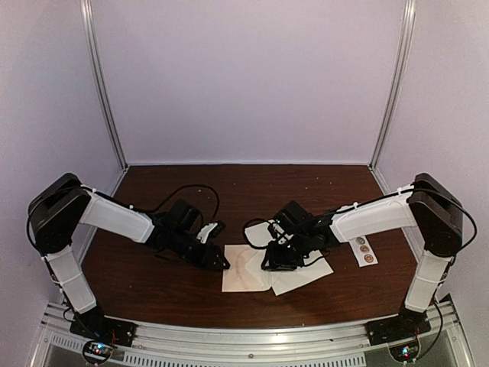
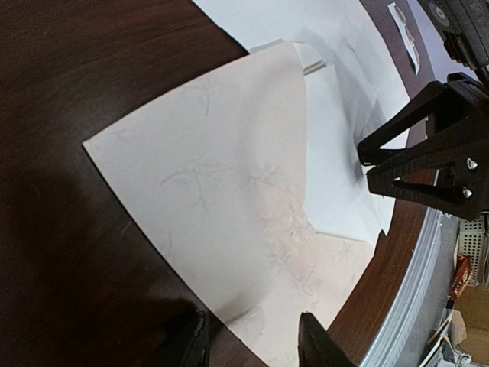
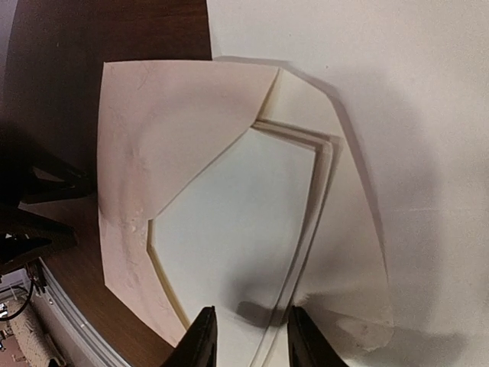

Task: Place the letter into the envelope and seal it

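Observation:
The tan envelope (image 1: 243,269) lies flat at the middle front of the table, its mouth open toward the right. Other off-white paper (image 1: 309,274) spreads beyond it to the right and behind. In the right wrist view, the letter with stacked edges (image 3: 237,222) shows inside the envelope (image 3: 153,145), and other white paper fills the top right. My right gripper (image 3: 248,340) stands open, its tips straddling those stacked edges. My left gripper (image 2: 252,344) is open over the envelope (image 2: 221,191)'s left edge, one fingertip off the paper. The right gripper (image 2: 367,172) shows across from it.
A white strip with round stickers (image 1: 364,250) lies right of the off-white paper, near the right arm. The metal rail (image 1: 244,336) runs along the table's front edge close to the envelope. White walls enclose the table on three sides.

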Controlling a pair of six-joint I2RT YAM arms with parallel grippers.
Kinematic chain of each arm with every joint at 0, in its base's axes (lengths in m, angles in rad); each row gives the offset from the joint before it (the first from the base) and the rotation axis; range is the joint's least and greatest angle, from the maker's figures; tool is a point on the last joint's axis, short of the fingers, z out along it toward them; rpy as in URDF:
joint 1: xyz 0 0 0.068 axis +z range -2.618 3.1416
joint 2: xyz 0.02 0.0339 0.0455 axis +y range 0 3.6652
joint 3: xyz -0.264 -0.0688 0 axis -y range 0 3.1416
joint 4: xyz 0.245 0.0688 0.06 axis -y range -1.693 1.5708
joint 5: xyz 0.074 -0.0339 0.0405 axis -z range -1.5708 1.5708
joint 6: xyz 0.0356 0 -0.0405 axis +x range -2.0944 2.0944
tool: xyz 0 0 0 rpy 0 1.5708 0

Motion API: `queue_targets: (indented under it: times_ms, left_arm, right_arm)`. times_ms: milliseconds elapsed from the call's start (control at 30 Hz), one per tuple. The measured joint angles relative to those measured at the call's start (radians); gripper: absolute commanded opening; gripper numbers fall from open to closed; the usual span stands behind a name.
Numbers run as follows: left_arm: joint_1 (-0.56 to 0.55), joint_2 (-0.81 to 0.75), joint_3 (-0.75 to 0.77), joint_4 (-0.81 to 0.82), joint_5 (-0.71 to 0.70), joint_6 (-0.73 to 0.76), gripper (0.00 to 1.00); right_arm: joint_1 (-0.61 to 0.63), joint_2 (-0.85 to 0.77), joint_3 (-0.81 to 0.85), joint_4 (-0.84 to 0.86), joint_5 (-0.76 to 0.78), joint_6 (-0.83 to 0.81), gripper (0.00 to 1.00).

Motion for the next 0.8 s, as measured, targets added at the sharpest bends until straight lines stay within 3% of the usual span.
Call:
queue_targets:
  times_ms: [800]
  left_arm:
    - [-0.003, 0.022, 0.0, 0.051, 0.021, 0.0, 0.39]
  right_arm:
    - [0.0, 0.029, 0.001, 0.066, -0.035, 0.003, 0.31]
